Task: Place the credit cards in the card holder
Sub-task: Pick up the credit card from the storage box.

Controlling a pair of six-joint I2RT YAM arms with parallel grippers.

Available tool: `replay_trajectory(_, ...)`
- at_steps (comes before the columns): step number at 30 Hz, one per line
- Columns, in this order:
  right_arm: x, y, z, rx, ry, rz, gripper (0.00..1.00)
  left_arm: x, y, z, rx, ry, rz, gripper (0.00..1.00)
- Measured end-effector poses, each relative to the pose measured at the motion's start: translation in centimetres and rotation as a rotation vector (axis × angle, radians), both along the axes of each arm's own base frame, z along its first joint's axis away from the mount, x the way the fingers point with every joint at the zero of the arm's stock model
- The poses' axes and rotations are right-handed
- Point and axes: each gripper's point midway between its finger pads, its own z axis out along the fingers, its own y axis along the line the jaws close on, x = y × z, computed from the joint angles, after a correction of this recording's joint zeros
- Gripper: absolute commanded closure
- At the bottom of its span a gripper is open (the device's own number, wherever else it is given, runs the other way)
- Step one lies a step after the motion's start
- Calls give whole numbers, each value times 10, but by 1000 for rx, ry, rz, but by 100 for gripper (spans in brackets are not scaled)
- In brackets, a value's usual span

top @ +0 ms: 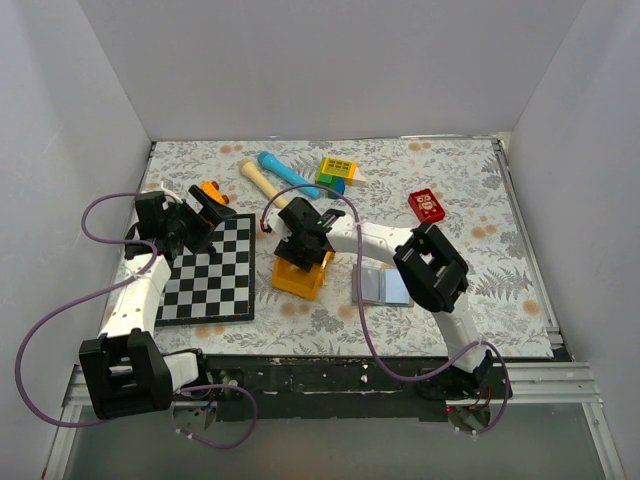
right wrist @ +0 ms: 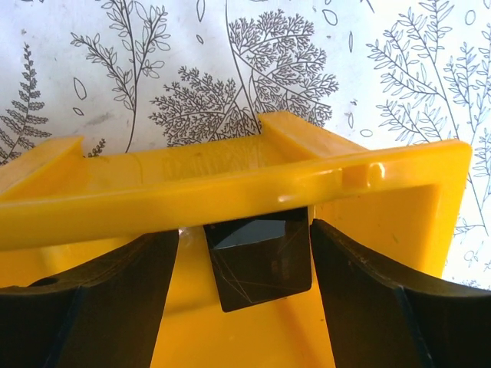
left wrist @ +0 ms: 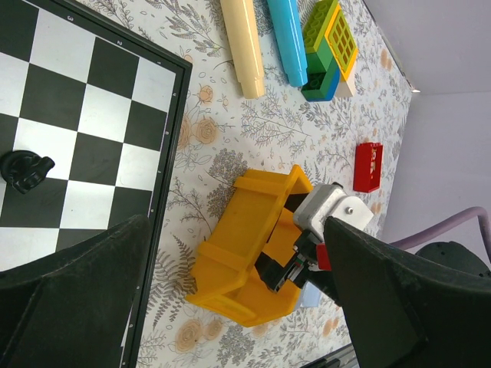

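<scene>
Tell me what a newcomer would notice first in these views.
The bright yellow tray mid-table stands out first. The right arm reaches into it, jaws open either side of a black card lying inside. Next come the checkerboard at left by the left arm, and the open grey wallet just right of the tray.

You see a yellow-orange tray (right wrist: 230,184) with a glossy black card (right wrist: 261,261) inside it, on a white cloth (right wrist: 230,61) printed with grey ferns. Your chessboard (top: 210,270) is checked black and white. The card holder (top: 383,287) is pale bluish-grey, and the block (top: 427,206) is red with white marks.
</scene>
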Motion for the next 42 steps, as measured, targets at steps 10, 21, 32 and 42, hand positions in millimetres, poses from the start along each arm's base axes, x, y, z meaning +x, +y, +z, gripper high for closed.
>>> replay_trajectory(10,4,7,-3,22,25,20,36,0,0,0,0,0,0,2)
replay_trajectory(21,2,8,-5,26,50,31,61,0,0,0,0,0,1,2)
replay_trajectory(32,5,10,-2,34,36,27,90,0,0,0,0,0,1,2)
replay_trajectory(42,6,7,14,57,2,14,98,0,0,0,-3,1,2,2)
